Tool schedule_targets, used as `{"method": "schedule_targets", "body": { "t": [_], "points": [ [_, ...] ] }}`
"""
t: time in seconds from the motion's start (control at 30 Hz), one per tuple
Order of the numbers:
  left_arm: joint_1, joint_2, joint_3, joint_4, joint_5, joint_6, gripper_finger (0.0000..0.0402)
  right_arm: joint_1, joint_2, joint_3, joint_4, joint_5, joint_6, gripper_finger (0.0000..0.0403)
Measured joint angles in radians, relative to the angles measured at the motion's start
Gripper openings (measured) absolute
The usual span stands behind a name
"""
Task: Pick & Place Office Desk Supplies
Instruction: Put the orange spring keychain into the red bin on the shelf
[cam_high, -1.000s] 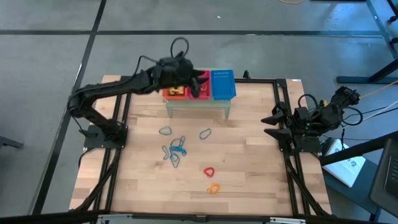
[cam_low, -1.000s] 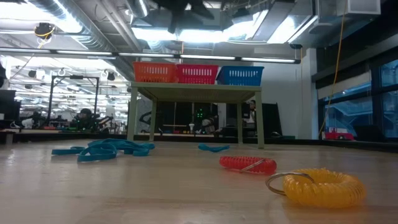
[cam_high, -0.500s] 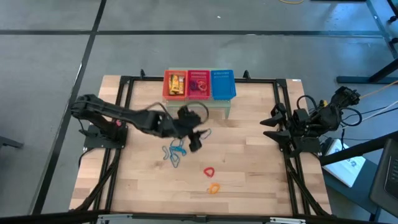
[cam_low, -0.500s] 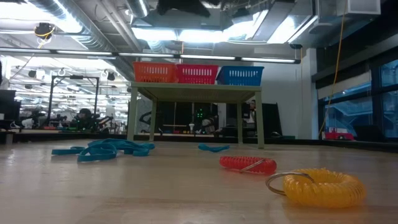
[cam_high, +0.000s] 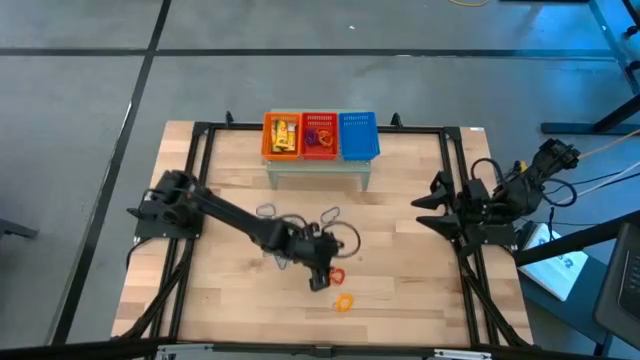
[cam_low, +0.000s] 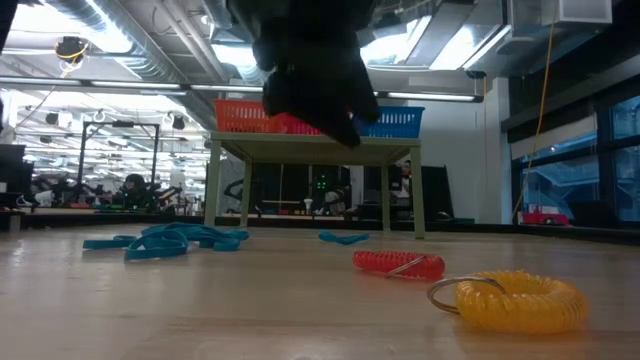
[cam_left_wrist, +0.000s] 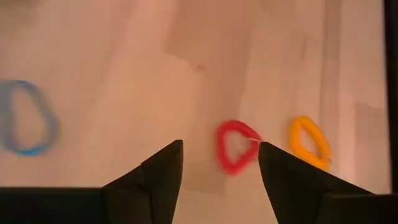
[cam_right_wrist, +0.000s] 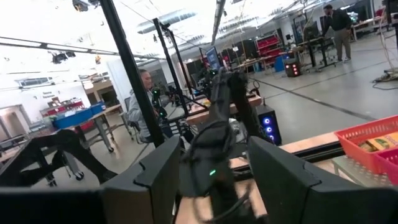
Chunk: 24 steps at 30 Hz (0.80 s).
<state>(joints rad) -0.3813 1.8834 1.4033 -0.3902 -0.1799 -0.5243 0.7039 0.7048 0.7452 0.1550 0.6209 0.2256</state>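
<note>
- Reaching across the bench (cam_high: 400, 290), the left tool (cam_high: 320, 280) hangs just above the red loop (cam_high: 336, 275), fingers spread wide and empty; judged step: picking that loop.
- Waiting at the bench's right edge, the right tool (cam_high: 428, 205) also stands wide, empty.
- Sorting goes to the red basket (cam_high: 320, 136) on the small stand, between orange and blue ones.
- Centre the fingers (cam_left_wrist: 155, 180) over one side of the red loop (cam_left_wrist: 235, 146), which lies toward one finger now; descend straight, then close.
- Avoid the yellow loop (cam_high: 344, 302) just beside; blue loops (cam_high: 282, 250) lie farther left.
</note>
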Motion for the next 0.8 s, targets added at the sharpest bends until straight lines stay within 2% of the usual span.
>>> {"method": "schedule_targets", "body": {
  "t": [0.23,0.37,0.43,0.6,0.8],
  "points": [
    [-0.025,0.077,-0.001,0.123,-0.007,-0.013,0.0212,0.000,0.006,0.000,0.000,0.001,0.002,0.0192],
    [-0.025,0.095,0.000,0.132,-0.053,-0.005,0.0212,0.000,0.007,0.000,0.000,0.013,0.010,0.0192],
    [-0.025,0.105,0.000,0.133,-0.038,0.012,0.0212,0.000,0.011,0.000,0.000,0.034,0.024,0.0192],
    [-0.033,0.117,0.000,0.158,0.025,0.113,0.0212,0.000,0.014,0.000,0.000,0.045,0.029,0.0192],
    [-0.051,0.117,0.000,0.147,0.027,0.280,0.0212,0.000,0.014,0.000,0.000,0.045,0.030,0.0192]
  ]
}}
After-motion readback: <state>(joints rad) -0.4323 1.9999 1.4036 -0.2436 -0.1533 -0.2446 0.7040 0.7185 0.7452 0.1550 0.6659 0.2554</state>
